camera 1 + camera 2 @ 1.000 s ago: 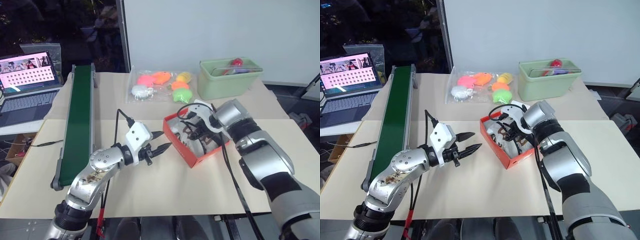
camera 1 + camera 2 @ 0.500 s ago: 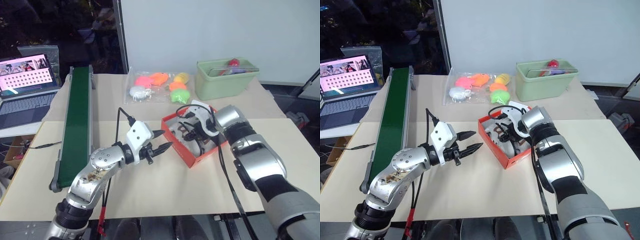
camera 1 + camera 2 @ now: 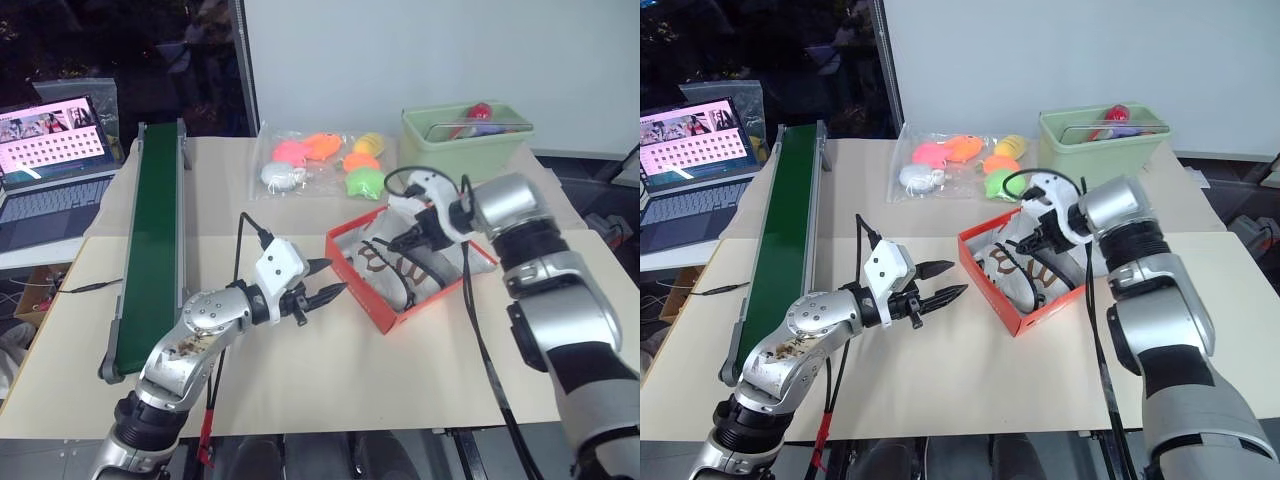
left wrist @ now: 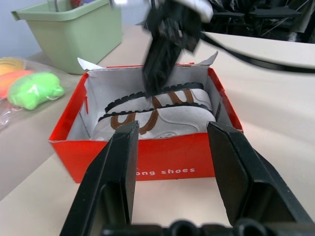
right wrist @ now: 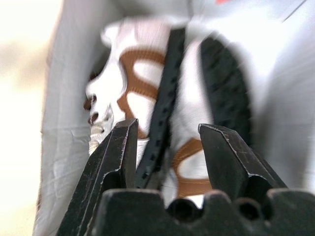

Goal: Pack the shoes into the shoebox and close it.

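1. A laptop [image 3: 50, 160] with a lit screen sits far to the left of the shoebox, beyond the table's [image 3: 330, 390] left edge.
2. A long green conveyor belt [image 3: 155, 240] runs along the table, well to the left of the shoebox.
3. The left end effector [image 3: 322, 282] hovers just left of the shoebox, pointing at its near red wall. Its two black fingers [image 4: 110, 182] are parted and hold nothing.
4. A clear bag of colourful plush toys [image 3: 320, 165] lies on the table behind the shoebox.
5. The shoebox [image 3: 365, 292], orange-red outside and white inside, stands open near the middle of the table. White print marks its front wall.
6. The shoes [image 4: 162, 115], off-white with brown trim and black treaded soles, lie on their sides inside the shoebox, pressed together.
7. The right end effector [image 3: 420, 232] hangs over the shoebox, angled down at the shoes. Its fingers [image 5: 115, 162] stand apart, gripping nothing.
8. A pale green bin [image 3: 465, 145] stands behind and to the right of the shoebox.
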Action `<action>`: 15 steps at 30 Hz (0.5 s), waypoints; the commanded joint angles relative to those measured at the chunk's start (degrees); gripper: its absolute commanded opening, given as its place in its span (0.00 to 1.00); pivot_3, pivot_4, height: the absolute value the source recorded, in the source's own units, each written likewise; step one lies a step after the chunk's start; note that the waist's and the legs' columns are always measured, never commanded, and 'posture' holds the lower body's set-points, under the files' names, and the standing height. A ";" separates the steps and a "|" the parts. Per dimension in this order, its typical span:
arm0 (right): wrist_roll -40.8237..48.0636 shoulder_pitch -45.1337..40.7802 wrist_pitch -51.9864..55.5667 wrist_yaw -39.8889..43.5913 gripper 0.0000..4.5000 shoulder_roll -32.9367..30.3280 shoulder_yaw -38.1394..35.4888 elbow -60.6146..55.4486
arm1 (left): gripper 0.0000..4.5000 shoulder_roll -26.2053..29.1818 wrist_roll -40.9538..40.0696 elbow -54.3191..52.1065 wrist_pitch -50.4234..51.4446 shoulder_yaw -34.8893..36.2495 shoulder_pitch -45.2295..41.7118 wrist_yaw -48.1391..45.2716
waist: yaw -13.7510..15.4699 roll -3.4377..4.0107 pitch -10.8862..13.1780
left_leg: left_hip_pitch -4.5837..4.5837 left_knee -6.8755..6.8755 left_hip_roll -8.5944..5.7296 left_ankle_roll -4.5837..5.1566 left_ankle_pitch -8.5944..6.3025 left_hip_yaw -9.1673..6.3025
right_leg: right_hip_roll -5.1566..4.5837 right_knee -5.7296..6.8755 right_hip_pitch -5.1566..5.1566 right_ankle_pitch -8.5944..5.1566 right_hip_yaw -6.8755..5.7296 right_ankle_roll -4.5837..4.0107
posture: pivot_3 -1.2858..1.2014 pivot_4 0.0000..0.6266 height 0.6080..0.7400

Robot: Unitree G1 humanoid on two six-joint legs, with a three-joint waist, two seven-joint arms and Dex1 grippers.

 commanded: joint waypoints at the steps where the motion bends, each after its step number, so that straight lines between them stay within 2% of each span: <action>1: 4.73 -2.30 3.60 1.11 0.53 -2.51 -5.27 -6.93 | 0.52 -0.21 0.03 -0.34 -1.66 -0.17 -0.98 -0.74 | -0.02 0.05 0.06 | 0.00 0.00 0.00 0.00 0.00 0.00 | 0.00 0.00 0.00 0.00 0.00 0.00 | 0.52 0.24 0.92; 5: 15.25 2.70 14.31 1.94 0.53 -7.20 -16.80 -22.70 | 0.52 0.01 0.18 -0.20 -2.24 0.03 -0.51 -1.13 | 0.44 0.31 0.37 | -0.05 0.00 -0.01 0.00 0.00 -0.01 | -0.02 -0.02 -0.01 0.00 0.00 0.00 | 0.52 0.24 0.92; 6: 16.96 4.13 15.83 1.30 0.42 -7.85 -18.52 -25.69 | 0.52 0.08 0.15 -0.24 -2.28 0.13 -0.43 -1.21 | 0.61 0.31 0.37 | -0.09 0.00 -0.01 0.00 0.00 -0.05 | -0.02 -0.05 -0.01 -0.01 -0.03 0.02 | 0.52 0.24 0.92; 8: 19.37 10.95 18.75 -1.79 0.30 -10.11 -25.83 -33.54 | 0.52 0.68 -0.04 -0.62 -2.47 0.61 0.13 -1.63 | 0.86 0.31 0.37 | -0.12 0.00 -0.01 0.01 -0.01 -0.09 | -0.02 -0.13 0.01 -0.02 -0.08 0.03 | 0.52 0.24 0.92; 11: 23.20 28.00 17.82 -0.59 0.06 -16.25 -40.66 -44.22 | 0.52 1.16 -0.09 -0.35 -2.62 1.04 0.17 -1.99 | 2.48 0.20 0.35 | -0.14 0.01 -0.03 0.01 -0.01 -0.16 | -0.06 -0.29 0.16 -0.02 -0.20 0.04 | 0.52 0.24 0.92; 12: 24.14 31.76 17.14 -0.61 0.02 -17.47 -43.18 -45.81 | 0.52 1.20 -0.13 -0.30 -2.61 1.16 0.12 -2.04 | 2.94 0.22 0.36 | -0.24 0.06 -0.06 0.01 -0.01 -0.30 | -0.07 -0.36 0.21 -0.05 -0.31 0.10 | 0.52 0.24 0.92; 15: 24.85 40.82 13.84 -1.99 0.02 -20.49 -48.12 -44.66 | 0.52 1.27 -0.31 -0.08 -2.57 1.24 -0.08 -2.07 | 2.66 0.44 0.40 | -0.36 0.14 -0.25 0.03 0.00 -0.04 | -0.23 -0.31 0.04 0.02 0.00 0.25 | 0.52 0.24 0.92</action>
